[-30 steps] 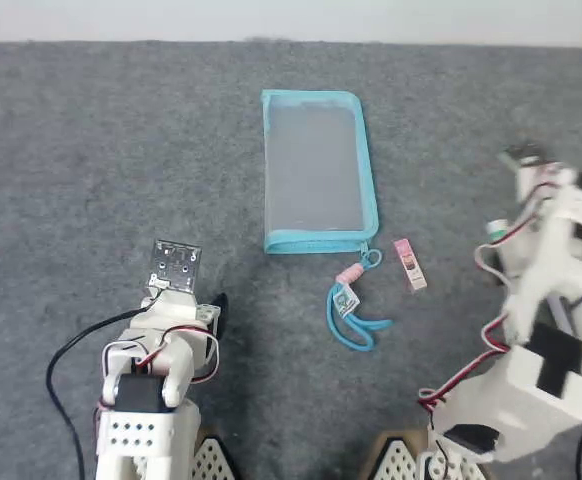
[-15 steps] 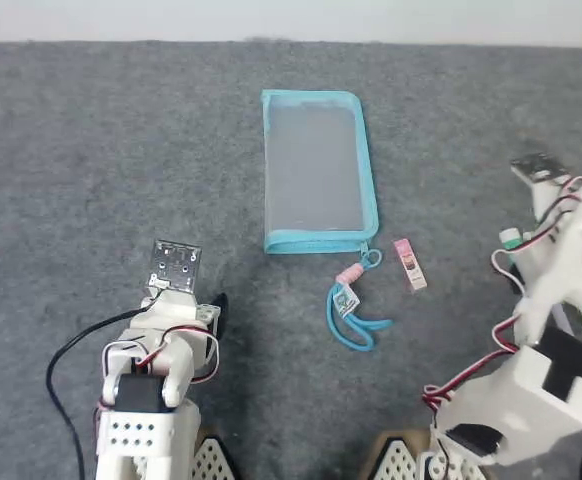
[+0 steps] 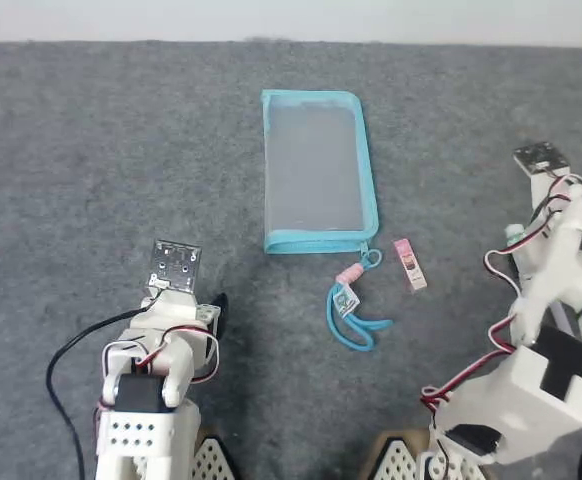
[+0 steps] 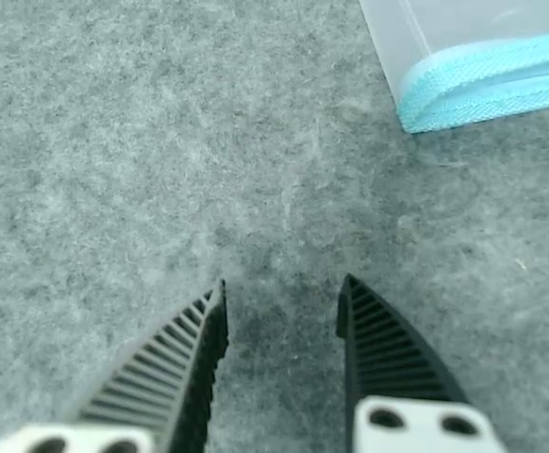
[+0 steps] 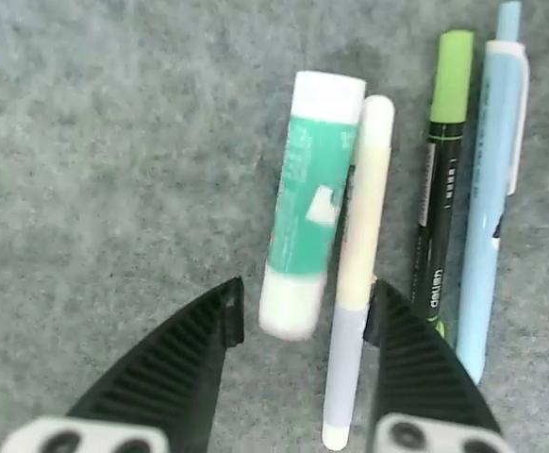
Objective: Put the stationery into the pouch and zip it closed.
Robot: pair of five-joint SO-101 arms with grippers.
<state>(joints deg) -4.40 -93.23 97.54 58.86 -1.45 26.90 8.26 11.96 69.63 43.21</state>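
A: What is the table (image 3: 91, 130) like?
B: It has grey cloth on it, fuzzy and rough, like carpet.
A: And the pouch (image 3: 316, 170)?
B: Soft see-through plastic, a bit cloudy, with a woven blue cloth edge.
A: The glue stick (image 5: 310, 203)?
B: Smooth, shiny plastic. The blue pen (image 5: 494, 179) looks the same.
A: The jaws?
B: Black plastic, dull, with little ridges. The arms (image 3: 136, 425) are white plastic, not shiny.

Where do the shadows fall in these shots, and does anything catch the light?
High view: soft, even light; the pouch has a pale sheen. Left wrist view: a dim shadow on the carpet between the fingers of the left gripper. Right wrist view: the glue stick casts scarcely any shadow.
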